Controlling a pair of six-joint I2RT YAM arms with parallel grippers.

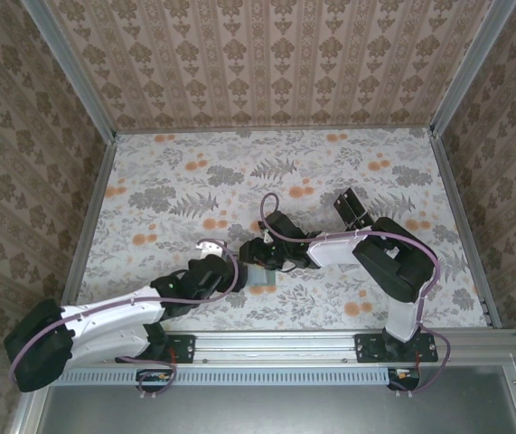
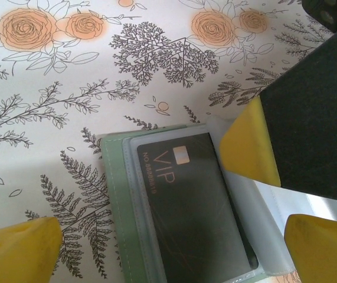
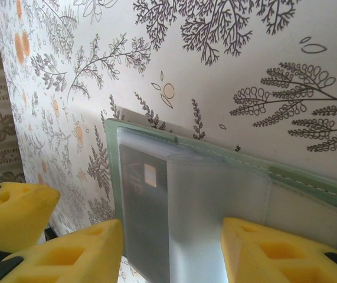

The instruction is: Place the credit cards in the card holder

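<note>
One credit card (image 2: 192, 206) in one card holder (image 2: 112, 194); left hand (image 2: 168, 247) wide; right hand (image 3: 171, 253), grip unclear.

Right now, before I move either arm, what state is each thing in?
Card holder: lying open on the table, clear sleeves exposed.
VIP card: tucked inside a sleeve, face up.
Left gripper: wide open, straddling the card holder.
Right gripper: jaws part-way apart at a sleeve; whether it grips cannot be told.
Dark stand: upright behind the right arm; contents too small to tell.
</note>
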